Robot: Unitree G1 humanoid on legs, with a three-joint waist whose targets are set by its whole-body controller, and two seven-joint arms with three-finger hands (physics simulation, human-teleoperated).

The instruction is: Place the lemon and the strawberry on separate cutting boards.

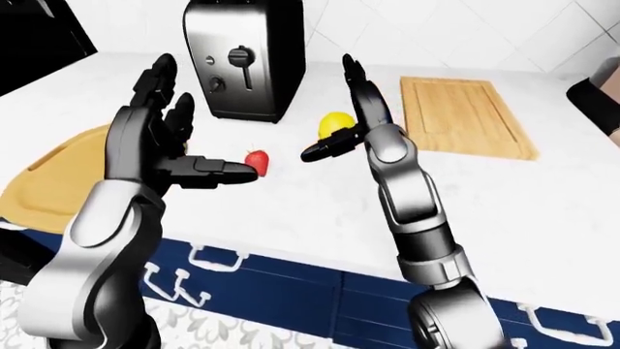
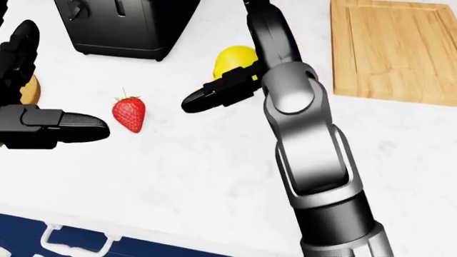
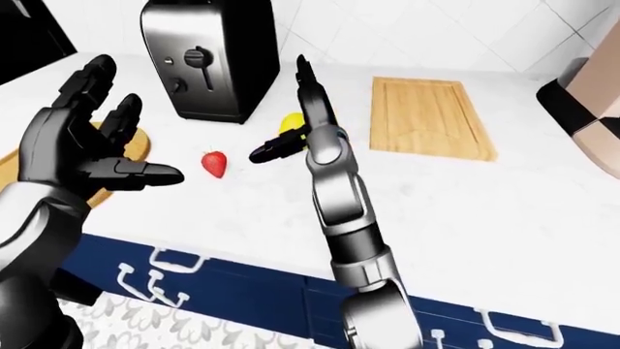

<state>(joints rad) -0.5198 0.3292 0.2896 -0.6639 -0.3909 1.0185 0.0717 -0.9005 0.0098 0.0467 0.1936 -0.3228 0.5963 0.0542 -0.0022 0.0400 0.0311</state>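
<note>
The yellow lemon (image 2: pixel 233 58) lies on the white counter below the toaster, partly hidden by my right hand. My right hand (image 3: pixel 291 109) is open, its fingers pointing up beside the lemon and its thumb (image 2: pixel 210 95) reaching left past the lemon. The red strawberry (image 2: pixel 129 114) lies apart to the left, just right of my left thumb (image 2: pixel 68 126). My left hand (image 1: pixel 189 123) is open with its fingers spread and holds nothing. A rectangular wooden cutting board (image 2: pixel 400 48) lies at the right. A round wooden board (image 1: pixel 58 171) lies at the left behind my left arm.
A black and steel toaster (image 1: pixel 242 58) stands above the fruit. The counter's near edge runs over blue drawers with white handles (image 1: pixel 208 256). A beige and black object (image 3: pixel 591 102) stands at the right edge of the right-eye view.
</note>
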